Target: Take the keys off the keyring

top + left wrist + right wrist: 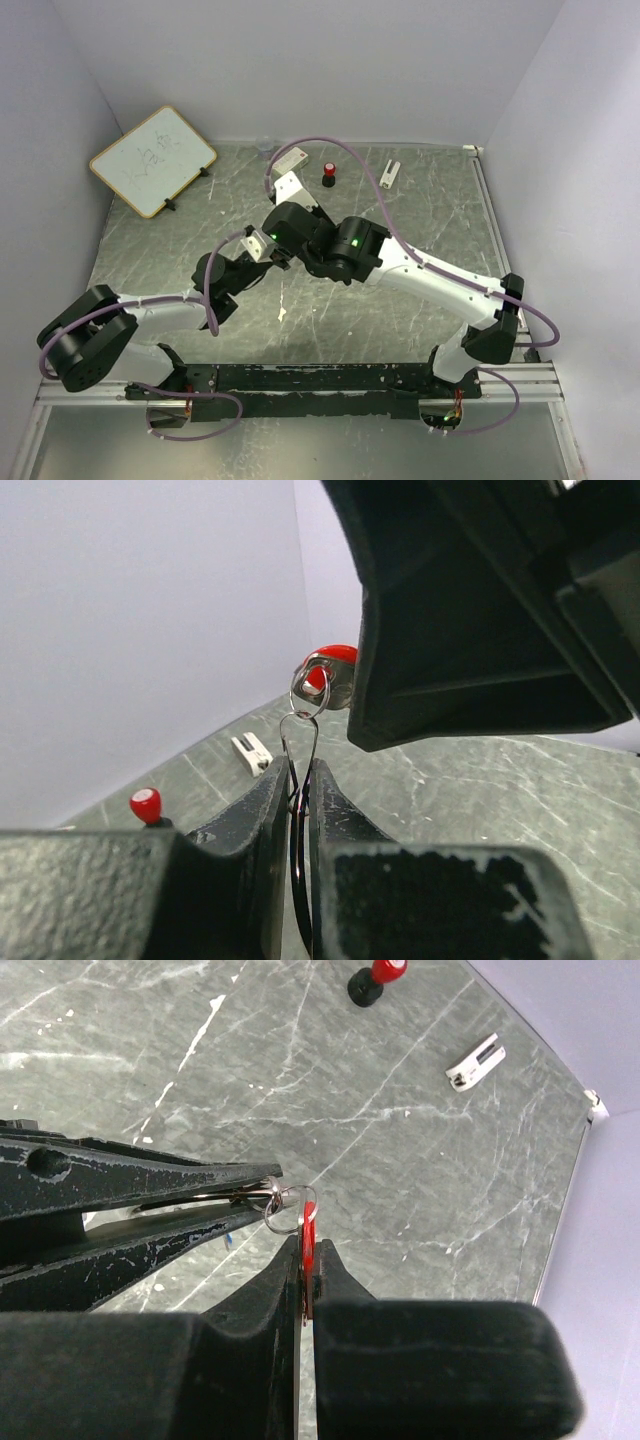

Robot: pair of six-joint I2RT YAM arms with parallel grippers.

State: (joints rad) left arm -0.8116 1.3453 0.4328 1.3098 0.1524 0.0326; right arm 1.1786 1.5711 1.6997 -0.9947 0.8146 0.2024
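Observation:
My two grippers meet above the middle of the table. In the left wrist view my left gripper (300, 765) is shut on the thin wire keyring (300, 730). A small ring (308, 695) links the keyring to the red-headed key (330, 670). In the right wrist view my right gripper (307, 1250) is shut on that red key (308, 1228), with the ring (282, 1208) just above its tips. My left fingers (130, 1175) reach in from the left. A speck of blue (228, 1243) shows under them. From above, both grippers (268, 255) hide the keys.
A whiteboard (152, 160) leans at the back left. A small black object with a red top (328, 176), a white tag (292, 158) and a white bar (390, 172) lie at the back. A small pale mark shows in the table's marble pattern below the grippers.

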